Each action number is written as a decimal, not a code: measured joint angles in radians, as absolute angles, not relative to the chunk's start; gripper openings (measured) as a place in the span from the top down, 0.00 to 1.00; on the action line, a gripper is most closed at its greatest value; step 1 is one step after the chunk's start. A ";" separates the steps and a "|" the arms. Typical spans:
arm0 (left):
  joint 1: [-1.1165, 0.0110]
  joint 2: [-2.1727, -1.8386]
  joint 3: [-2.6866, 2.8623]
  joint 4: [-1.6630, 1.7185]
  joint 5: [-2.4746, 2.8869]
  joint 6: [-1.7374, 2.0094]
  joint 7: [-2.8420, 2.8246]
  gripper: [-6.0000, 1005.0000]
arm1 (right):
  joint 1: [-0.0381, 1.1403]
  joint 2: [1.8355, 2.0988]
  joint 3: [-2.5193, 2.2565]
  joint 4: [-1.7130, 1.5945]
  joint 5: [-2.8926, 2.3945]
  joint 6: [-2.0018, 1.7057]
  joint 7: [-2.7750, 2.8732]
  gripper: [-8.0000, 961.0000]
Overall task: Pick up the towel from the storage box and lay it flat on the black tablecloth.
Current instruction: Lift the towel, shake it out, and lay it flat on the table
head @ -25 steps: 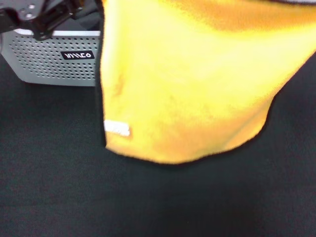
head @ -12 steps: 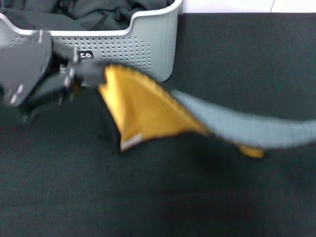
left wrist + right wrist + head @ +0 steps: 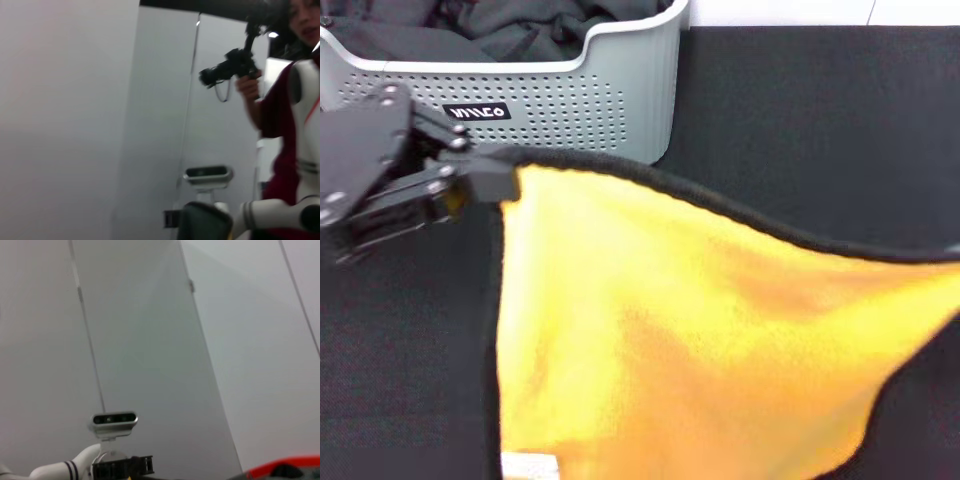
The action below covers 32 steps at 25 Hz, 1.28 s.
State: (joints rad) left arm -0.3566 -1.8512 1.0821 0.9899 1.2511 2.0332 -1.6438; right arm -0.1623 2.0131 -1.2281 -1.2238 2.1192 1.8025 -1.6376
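While your left claw (image 3: 485,185) is clamped on one top corner of the towel (image 3: 700,340), which hangs spread in the air over the black tablecloth (image 3: 800,110) and just clear of the storage box (image 3: 620,80), keep that top edge taut. Your right claw is out of view, so match its height carefully, lower both evenly, and let the bottom edge touch first.

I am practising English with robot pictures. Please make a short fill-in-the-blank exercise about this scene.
1. The left gripper is shut on a corner of the ____.
2. The towel has thin edging of ____ colour.
3. The storage box holds dark ____.
4. The box stands on the black ____.

Missing words: towel; black; clothing; tablecloth
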 joint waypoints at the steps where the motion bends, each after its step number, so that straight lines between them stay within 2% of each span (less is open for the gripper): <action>1: -0.371 -1.859 1.055 0.965 1.293 2.033 -1.638 0.92 | -0.118 2.012 -1.228 -1.157 2.106 1.803 -1.639 0.88; 4: -0.455 -1.900 0.868 0.821 1.532 2.020 -1.586 0.91 | 0.014 2.014 -1.231 -0.920 2.024 1.794 -1.667 0.88; 6: -0.499 -1.917 0.747 0.746 1.704 1.980 -1.540 0.91 | 0.101 2.016 -1.230 -0.758 1.981 1.772 -1.733 0.87; 9: -0.513 -1.920 0.700 0.720 1.788 1.927 -1.513 0.91 | 0.184 2.009 -1.225 -0.608 1.973 1.724 -1.831 0.87; 17: -0.530 -1.915 0.700 0.722 1.835 1.801 -1.514 0.90 | 0.278 2.000 -1.185 -0.588 1.976 1.576 -1.857 0.87; 22: -0.547 -1.925 0.701 0.719 1.882 1.710 -1.511 0.89 | 0.336 1.999 -1.184 -0.571 1.974 1.463 -1.863 0.87; 32: -0.561 -2.004 0.703 0.692 1.996 1.495 -1.470 0.88 | 0.437 2.011 -1.186 -0.404 1.978 1.281 -1.905 0.86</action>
State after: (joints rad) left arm -0.5607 -2.0039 0.7031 0.6918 1.9963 1.4953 -1.4705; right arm 0.4374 2.0105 -1.1865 -0.4044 1.9776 1.2814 -1.9052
